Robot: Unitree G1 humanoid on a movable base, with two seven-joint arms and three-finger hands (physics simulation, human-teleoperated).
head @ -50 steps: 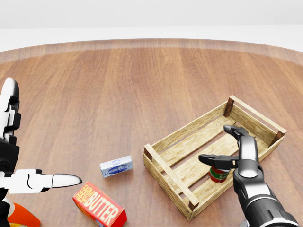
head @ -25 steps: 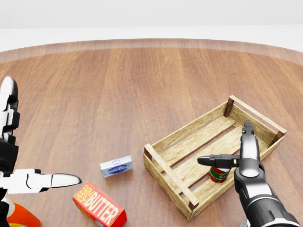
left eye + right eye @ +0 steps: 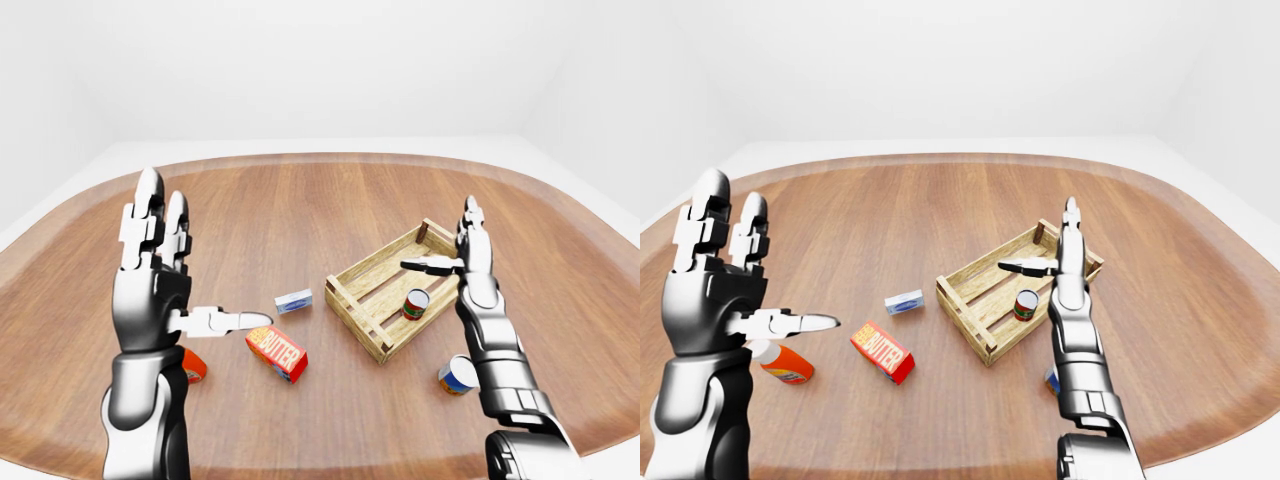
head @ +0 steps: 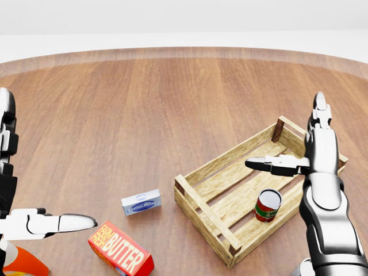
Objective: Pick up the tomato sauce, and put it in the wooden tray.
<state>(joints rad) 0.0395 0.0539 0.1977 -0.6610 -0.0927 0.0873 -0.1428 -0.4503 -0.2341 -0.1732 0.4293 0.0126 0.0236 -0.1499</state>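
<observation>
The tomato sauce (image 4: 267, 206), a red can with a green band and a pale lid, rests inside the wooden tray (image 4: 198, 202), near the tray's lower right side in the head view. My right hand (image 4: 287, 135) is held above the tray, apart from the can. It is open, with its fingers (image 4: 319, 112) pointing up and its thumb stretched to the left. At the left of the left-eye view my left hand (image 3: 205, 265) is raised and open, holding nothing.
A red butter box (image 4: 121, 256) and a small blue-and-white box (image 4: 141, 202) lie left of the tray. An orange bottle (image 3: 785, 365) lies under my left hand. Another can (image 3: 458, 377) sits by my right forearm. The round wooden table (image 4: 172, 103) stretches beyond.
My right hand has lifted away from the can, its fingers swinging up above the tray. The can stays in the tray. My left hand has shifted slightly to the left.
</observation>
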